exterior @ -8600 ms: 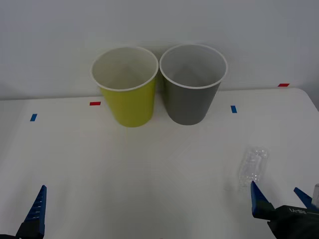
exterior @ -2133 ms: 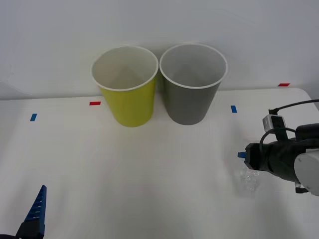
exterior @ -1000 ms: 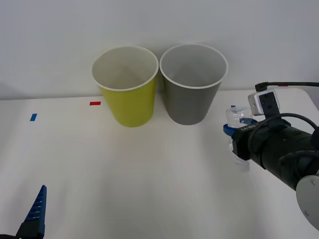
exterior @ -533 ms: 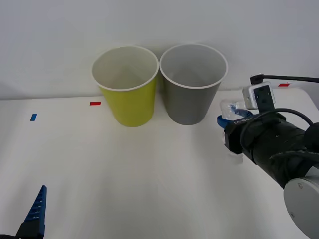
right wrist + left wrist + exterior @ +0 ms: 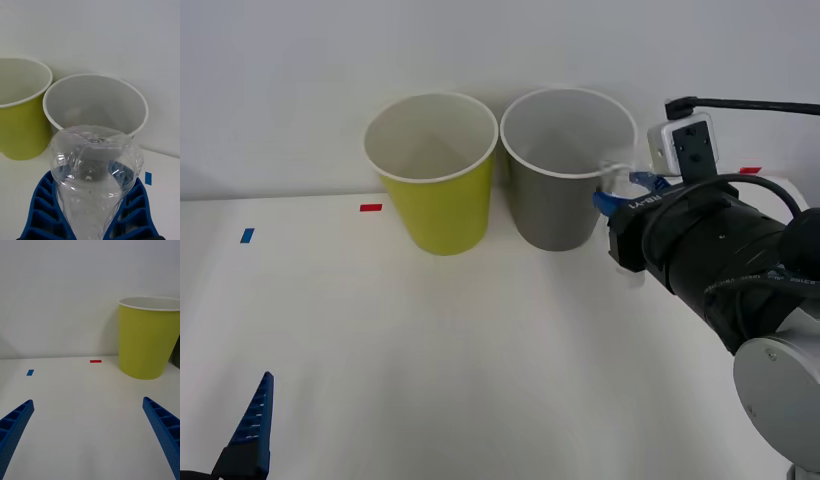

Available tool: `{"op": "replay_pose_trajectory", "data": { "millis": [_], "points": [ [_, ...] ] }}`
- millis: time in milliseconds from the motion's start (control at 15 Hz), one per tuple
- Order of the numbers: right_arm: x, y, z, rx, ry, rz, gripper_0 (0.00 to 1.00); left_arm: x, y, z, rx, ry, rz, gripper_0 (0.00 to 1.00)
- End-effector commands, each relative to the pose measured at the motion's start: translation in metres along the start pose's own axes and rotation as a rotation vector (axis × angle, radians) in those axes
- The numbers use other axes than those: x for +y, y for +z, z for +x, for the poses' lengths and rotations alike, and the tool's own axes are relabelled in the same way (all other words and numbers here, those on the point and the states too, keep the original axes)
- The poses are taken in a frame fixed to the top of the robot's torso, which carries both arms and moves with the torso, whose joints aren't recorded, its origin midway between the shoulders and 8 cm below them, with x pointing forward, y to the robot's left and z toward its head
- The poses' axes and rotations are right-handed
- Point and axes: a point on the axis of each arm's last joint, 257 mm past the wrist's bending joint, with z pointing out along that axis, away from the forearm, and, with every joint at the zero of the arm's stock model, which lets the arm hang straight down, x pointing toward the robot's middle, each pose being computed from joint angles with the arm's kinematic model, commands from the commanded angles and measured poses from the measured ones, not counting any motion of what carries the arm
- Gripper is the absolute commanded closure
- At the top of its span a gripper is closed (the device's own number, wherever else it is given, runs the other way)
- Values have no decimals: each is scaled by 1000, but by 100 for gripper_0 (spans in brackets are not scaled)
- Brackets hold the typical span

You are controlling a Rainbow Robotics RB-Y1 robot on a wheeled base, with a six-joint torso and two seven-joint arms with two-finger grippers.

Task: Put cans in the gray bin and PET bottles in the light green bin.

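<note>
Clear crinkled plastic: from the front, my right gripper point(image 5: 623, 190) clamps the PET bottle point(image 5: 617, 178) at the gray bin's point(image 5: 565, 170) three o'clock, short of the light green bin point(image 5: 435, 175). My right wrist confirms neither bin has received it. My left gripper point(image 5: 90, 435) idles spread open.

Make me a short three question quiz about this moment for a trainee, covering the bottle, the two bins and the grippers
1. True or false: the right gripper is shut on the small clear crinkled plastic bottle.
2. Which bin is nearer the held bottle? A) the dark gray tapered paper bin with a white rim B) the yellow-green tapered paper bin with a white rim
3. Fill in: the left gripper, low over the white table at the robot's left, is ____.

Key
1. True; its blue fingers clamp both sides of the bottle.
2. A; the bottle is beside the gray bin's rim.
3. Open; its fingers stand wide apart, holding nothing.
</note>
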Motion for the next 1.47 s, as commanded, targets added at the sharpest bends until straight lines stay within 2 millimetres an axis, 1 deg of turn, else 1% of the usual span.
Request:
{"op": "replay_pose_trajectory", "data": {
  "millis": [67, 200, 267, 400, 467, 667, 800, 933, 1000, 1133, 1467],
  "points": [
    [23, 18, -33, -56, -7, -44, 100, 0, 0, 0, 0, 0, 0, 0],
    [39, 31, -59, -109, -17, -73, 100, 0, 0, 0, 0, 0, 0, 0],
    [50, 37, -75, -143, -26, -93, 100, 0, 0, 0, 0, 0, 0, 0],
    [69, 44, -98, -195, -50, -129, 100, 0, 0, 0, 0, 0, 0, 0],
    [79, 44, -112, -229, -58, -151, 100, 0, 0, 0, 0, 0, 0, 0],
    [101, 38, -136, -281, -90, -195, 100, 0, 0, 0, 0, 0, 0, 0],
    [111, 39, -144, -291, -95, -217, 100, 0, 0, 0, 0, 0, 0, 0],
    [121, 48, -154, -307, -105, -238, 100, 0, 0, 0, 0, 0, 0, 0],
    [126, 53, -163, -339, -98, -253, 100, 0, 0, 0, 0, 0, 0, 0],
    [135, 66, -178, -386, -96, -268, 100, 0, 0, 0, 0, 0, 0, 0],
    [150, 102, -195, -424, -100, -289, 100, 0, 0, 0, 0, 0, 0, 0]
  ]
}}
